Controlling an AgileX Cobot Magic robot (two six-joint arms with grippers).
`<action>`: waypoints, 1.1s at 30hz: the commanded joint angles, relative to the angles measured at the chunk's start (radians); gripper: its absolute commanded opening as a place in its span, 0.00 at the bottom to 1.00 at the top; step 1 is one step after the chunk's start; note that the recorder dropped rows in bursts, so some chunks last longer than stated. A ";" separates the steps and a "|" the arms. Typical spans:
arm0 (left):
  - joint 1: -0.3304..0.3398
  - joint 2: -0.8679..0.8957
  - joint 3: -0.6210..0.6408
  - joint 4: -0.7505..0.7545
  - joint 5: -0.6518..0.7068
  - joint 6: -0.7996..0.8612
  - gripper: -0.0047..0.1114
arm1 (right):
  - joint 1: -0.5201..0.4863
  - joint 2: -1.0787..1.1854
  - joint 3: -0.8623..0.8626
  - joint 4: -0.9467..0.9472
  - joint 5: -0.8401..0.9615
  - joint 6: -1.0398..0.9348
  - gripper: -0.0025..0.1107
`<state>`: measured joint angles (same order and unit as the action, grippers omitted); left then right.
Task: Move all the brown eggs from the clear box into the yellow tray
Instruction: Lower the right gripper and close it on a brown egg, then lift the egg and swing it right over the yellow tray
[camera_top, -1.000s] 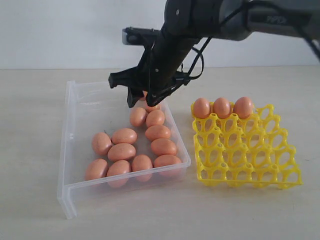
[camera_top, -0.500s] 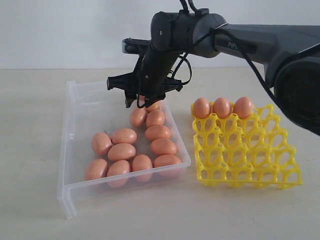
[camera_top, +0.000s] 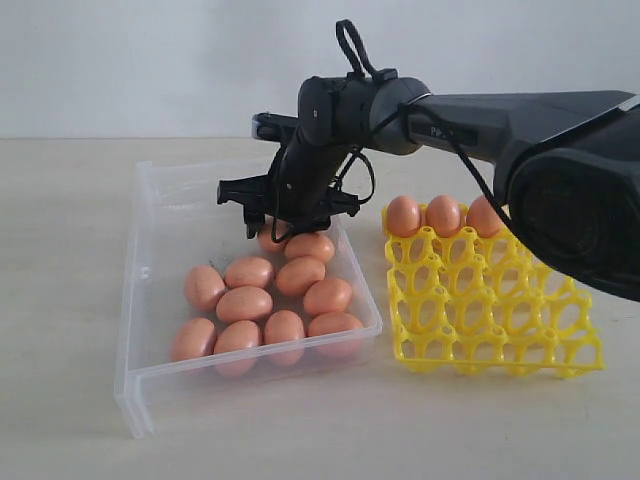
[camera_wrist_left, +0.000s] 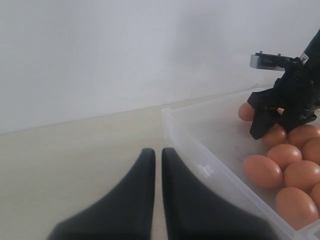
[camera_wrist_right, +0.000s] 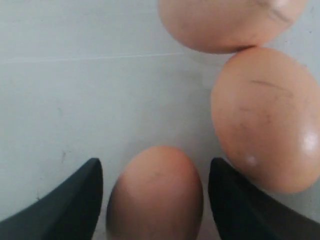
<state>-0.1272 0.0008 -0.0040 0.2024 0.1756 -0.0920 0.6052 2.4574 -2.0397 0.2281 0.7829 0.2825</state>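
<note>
Several brown eggs (camera_top: 245, 303) lie in the clear box (camera_top: 140, 262) on the left. Three more eggs (camera_top: 443, 215) sit in the back row of the yellow tray (camera_top: 490, 310) on the right. My right gripper (camera_top: 295, 224) reaches down into the far end of the box, open. One egg (camera_wrist_right: 156, 197) lies between its fingers, with a gap on each side, and two eggs (camera_wrist_right: 260, 117) lie close by. My left gripper (camera_wrist_left: 158, 151) is shut and empty, high over the table just outside the box's wall (camera_wrist_left: 200, 160).
The right arm (camera_top: 480, 105) stretches in from the right, above the tray's back row. A pale wall stands behind the table. The box's near wall (camera_top: 250, 372) and the tray's front edge lie close to the table's front.
My right gripper has sunk lower into the far end of the box and its jaws have spread wider around an egg. A few eggs near it have shifted. The left gripper stayed put.
</note>
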 joint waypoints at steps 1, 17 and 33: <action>-0.006 -0.001 0.004 -0.002 -0.003 -0.005 0.07 | -0.008 0.007 -0.002 -0.009 -0.002 0.006 0.40; -0.006 -0.001 0.004 -0.002 -0.003 -0.005 0.07 | -0.003 0.003 0.037 0.054 -0.308 -0.431 0.02; -0.006 -0.001 0.004 -0.002 -0.003 -0.005 0.07 | 0.105 -0.050 0.551 -0.239 -1.735 -0.087 0.02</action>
<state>-0.1272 0.0008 -0.0040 0.2024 0.1756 -0.0920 0.7219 2.4261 -1.5836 0.1855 -0.6195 -0.0606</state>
